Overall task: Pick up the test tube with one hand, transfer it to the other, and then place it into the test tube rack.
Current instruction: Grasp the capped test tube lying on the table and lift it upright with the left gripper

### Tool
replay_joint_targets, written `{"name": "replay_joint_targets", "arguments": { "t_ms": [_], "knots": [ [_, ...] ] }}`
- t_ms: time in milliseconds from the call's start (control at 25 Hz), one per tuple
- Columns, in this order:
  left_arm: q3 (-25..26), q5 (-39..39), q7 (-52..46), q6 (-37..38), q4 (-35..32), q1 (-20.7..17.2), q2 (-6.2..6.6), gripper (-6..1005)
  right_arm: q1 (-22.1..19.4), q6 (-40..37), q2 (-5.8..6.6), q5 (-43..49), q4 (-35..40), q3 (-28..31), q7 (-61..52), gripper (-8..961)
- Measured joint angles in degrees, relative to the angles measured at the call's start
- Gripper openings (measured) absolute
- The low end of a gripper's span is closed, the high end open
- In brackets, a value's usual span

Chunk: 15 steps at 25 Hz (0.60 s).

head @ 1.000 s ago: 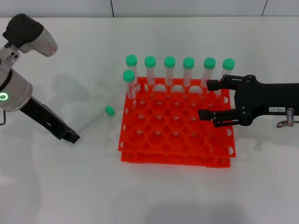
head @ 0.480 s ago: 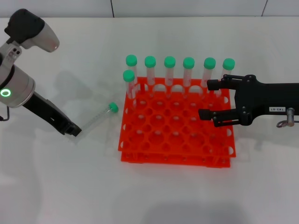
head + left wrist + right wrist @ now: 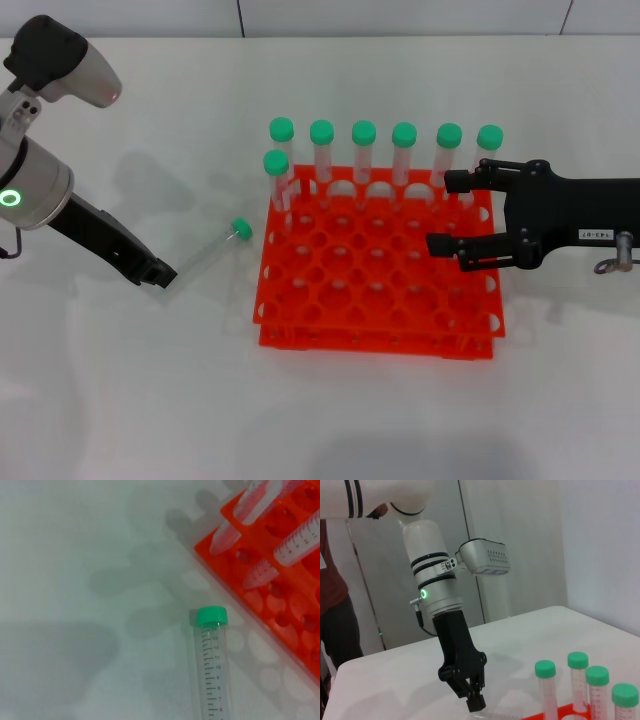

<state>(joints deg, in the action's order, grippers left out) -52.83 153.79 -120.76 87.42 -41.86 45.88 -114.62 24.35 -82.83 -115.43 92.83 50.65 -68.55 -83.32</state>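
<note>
The test tube [image 3: 210, 250], clear with a green cap, slants on the white table left of the orange-red test tube rack [image 3: 380, 290]. Its cap points toward the rack. My left gripper [image 3: 158, 273], on the green-ringed arm, is shut on the tube's bottom end. The left wrist view shows the tube [image 3: 214, 670] running toward the rack's corner [image 3: 295, 625]. The right wrist view shows the left gripper [image 3: 473, 698] with its fingers together low over the table. My right gripper [image 3: 450, 213], with the white label, hovers open and empty over the rack's right side.
Several identical green-capped tubes [image 3: 363, 155] stand in the rack's back rows, and some show in the right wrist view [image 3: 577, 662]. White table [image 3: 150, 400] lies in front of and left of the rack. A person stands at the far side [image 3: 335, 605].
My left gripper has shifted slightly back and the tube's capped end has swung up toward the rack. The right arm has not moved.
</note>
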Motion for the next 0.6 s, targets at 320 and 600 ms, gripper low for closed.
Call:
{"name": "replay_joint_targets", "arguments": {
  "t_ms": [320, 600],
  "knots": [
    [0.1, -0.46, -0.21, -0.09, -0.09, -0.47, 0.16, 42, -0.56, -0.05, -0.05, -0.11, 0.22, 0.0, 0.0, 874],
    [0.09, -0.56, -0.29, 0.4, -0.09, -0.62, 0.26, 129, -0.62, -0.06, -0.06, -0.14, 0.27, 0.0, 0.0, 875]
  ]
}}
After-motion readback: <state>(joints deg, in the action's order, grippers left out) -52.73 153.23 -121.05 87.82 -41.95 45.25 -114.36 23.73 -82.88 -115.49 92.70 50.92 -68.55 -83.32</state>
